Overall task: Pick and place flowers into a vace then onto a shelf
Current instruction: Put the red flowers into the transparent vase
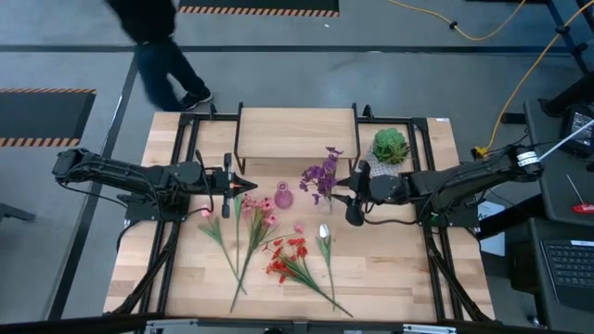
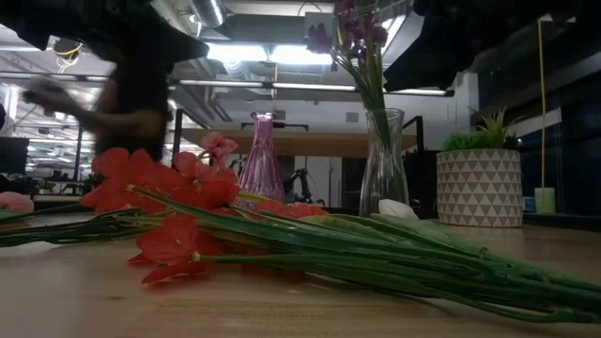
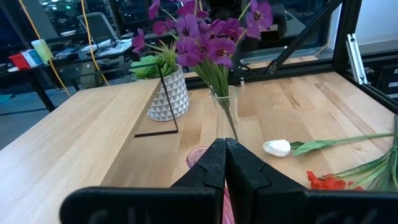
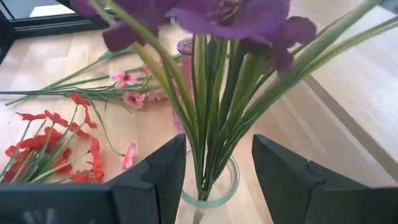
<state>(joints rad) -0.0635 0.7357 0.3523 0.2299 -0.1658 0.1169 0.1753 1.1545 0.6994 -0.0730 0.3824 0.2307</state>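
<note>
Purple flowers point(image 1: 321, 174) stand in a clear glass vase point(image 2: 383, 164) at the table's middle, in front of the shelf point(image 1: 299, 130). An empty pink vase point(image 1: 283, 197) stands to its left. Pink blossoms point(image 1: 260, 209), a red cluster point(image 1: 290, 255) and a white bud point(image 1: 324, 232) lie flat on the table. My right gripper point(image 4: 219, 146) hovers open just right of the clear vase. Its fingers flank the purple stems point(image 4: 205, 124) above the rim, and I see no touch. My left gripper point(image 3: 225, 162) hangs shut above the table, left of the pink vase.
A spiky green plant in a white patterned pot point(image 1: 391, 147) stands right of the shelf, behind my right arm. A person point(image 1: 158, 46) moves beyond the table's far left corner. Bare wood lies at the table's near right.
</note>
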